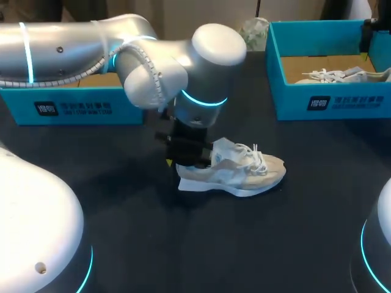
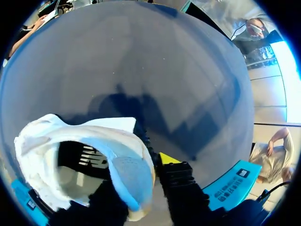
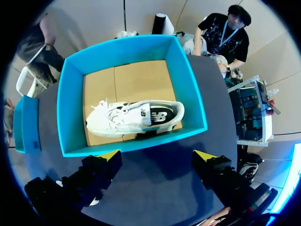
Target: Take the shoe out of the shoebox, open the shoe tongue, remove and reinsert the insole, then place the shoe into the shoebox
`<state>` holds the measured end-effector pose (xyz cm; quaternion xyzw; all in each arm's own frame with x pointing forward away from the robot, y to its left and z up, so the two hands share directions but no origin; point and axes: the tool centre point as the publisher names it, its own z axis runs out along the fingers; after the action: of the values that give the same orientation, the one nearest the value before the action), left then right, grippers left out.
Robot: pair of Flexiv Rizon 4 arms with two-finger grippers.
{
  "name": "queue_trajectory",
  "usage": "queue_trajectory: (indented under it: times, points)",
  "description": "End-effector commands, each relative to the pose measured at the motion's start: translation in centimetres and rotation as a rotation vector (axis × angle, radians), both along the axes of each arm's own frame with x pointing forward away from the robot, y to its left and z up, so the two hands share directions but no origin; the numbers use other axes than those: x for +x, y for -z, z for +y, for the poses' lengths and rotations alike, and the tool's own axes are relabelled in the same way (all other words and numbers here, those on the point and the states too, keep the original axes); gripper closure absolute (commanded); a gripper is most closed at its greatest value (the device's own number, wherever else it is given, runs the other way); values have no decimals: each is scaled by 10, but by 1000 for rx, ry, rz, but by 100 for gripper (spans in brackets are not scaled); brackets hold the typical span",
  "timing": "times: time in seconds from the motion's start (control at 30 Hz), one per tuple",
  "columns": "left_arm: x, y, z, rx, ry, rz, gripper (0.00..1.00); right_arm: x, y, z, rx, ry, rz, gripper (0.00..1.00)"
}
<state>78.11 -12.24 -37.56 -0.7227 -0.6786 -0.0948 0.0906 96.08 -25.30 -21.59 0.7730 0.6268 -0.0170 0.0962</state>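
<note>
My left arm [image 1: 153, 67] hides much of the left shoebox [image 1: 73, 107] and whatever it contains. The right shoebox [image 3: 70, 99] holds a second shoe [image 3: 136, 117], and my right gripper [image 3: 157, 157] hangs above it, spread wide. The shoe [image 1: 244, 174] lies on the table [image 1: 183, 244] with my left gripper [image 1: 180, 160] at its heel; I cannot tell whether it grips.

Lit softly and evenly from overhead, though on the dim side across the dark worktop [image 1: 122, 201]. Throws a broad, loose-edged shadow beneath the left arm [image 1: 153, 67] and a tighter one along the sole of the shoe [image 1: 235, 171]. Adds a cyan glow from the arm's ring lights and a white sheen on its casing. In the left wrist view, lays a blurred shadow over a pale sheen on the worktop and leaves the near heel soft. In the right wrist view, brightens the floor of the shoebox [image 3: 141, 142], darkens the worktop at its near wall, and bows its straight walls outward.
</note>
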Motion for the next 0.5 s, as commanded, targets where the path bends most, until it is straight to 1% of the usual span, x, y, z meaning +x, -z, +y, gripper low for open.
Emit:
queue_trajectory:
  times: [0.03, 0.07, 0.1, 0.17, 0.2, 0.23, 0.27, 0.33, 0.5]
  points:
    - [1, 4, 0, 1, 1, 13, 62, -1, 0, 0, 0, 1, -2, 0]
    - [0, 5, 0, 1, 1, 14, 55, -1, 0, 0, 0, 1, -2, 0]
    - [0, 5, 1, 1, 4, 11, 51, -1, 0, 0, 0, 1, -2, 0]
    - [-1, 4, 1, -4, 4, 15, 49, -1, 0, 0, 0, 1, -2, 0]
    - [-1, 3, 2, -8, 4, 15, 44, -1, 0, 0, 0, 1, -2, 0]
    - [-1, 1, 2, -14, 5, 16, 34, -1, 0, 0, 0, 1, -2, 0]
    - [-1, -2, 2, -28, 7, 15, 19, -1, 0, 0, 0, 1, -2, 0]
    - [-1, -9, 2, -49, 8, 12, 0, -1, 0, 0, 0, 1, -2, 0]
    - [0, -39, 4, -135, 4, 12, 0, -1, 0, 0, 0, 1, -2, 0]
